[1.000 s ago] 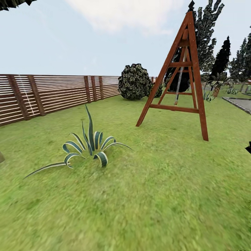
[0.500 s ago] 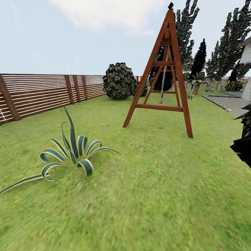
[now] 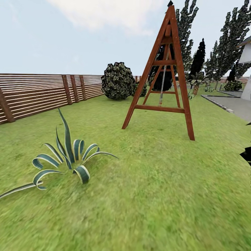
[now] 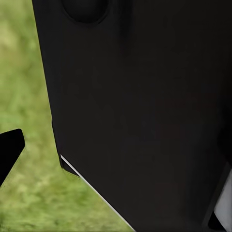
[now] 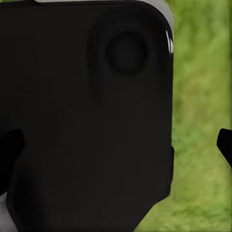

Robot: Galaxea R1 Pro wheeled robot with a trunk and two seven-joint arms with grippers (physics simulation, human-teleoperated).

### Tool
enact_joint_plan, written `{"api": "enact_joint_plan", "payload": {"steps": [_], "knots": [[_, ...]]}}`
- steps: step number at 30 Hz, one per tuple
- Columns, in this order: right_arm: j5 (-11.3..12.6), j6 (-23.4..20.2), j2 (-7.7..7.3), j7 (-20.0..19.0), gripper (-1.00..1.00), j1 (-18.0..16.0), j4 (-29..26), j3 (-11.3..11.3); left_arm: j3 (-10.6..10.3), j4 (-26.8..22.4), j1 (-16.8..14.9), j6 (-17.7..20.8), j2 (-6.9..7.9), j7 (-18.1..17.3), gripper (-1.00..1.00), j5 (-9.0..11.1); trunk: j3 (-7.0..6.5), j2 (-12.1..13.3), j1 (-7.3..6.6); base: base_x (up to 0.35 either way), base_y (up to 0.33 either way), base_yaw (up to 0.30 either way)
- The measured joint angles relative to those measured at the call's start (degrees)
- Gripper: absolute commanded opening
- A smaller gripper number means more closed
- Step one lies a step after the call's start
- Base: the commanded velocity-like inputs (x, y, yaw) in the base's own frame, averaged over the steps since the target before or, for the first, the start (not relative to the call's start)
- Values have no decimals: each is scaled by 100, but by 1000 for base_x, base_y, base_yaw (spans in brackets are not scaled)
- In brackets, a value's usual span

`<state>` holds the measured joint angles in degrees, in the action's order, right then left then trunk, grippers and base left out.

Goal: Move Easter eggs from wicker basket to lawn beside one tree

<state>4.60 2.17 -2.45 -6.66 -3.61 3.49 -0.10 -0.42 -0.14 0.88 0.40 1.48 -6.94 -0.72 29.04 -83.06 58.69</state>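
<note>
Basket and eggs out of sight, robot crossing the lawn [image 3: 157, 181] risks clipping the swing frame [image 3: 164, 80]; gripper states can't be told.

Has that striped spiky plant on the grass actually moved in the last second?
No. The striped plant and the swing frame both slid left together, so the camera turned; the plant stayed put.

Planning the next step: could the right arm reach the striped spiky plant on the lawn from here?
Probably not: the striped plant sits well ahead on the lawn, and no arm extends toward it in the head view.
</note>
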Motion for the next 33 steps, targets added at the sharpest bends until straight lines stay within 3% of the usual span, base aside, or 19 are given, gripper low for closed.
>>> {"api": "enact_joint_plan", "payload": {"steps": [23,33], "knots": [[-6,-2,0,0,100,0,0,0,0,0,-1,0,0,0,100,0,164,0,0,341,0,-191],[-2,-2,0,0,100,-1,1,0,0,-1,0,0,0,0,100,0,181,0,0,340,0,-35]]}}
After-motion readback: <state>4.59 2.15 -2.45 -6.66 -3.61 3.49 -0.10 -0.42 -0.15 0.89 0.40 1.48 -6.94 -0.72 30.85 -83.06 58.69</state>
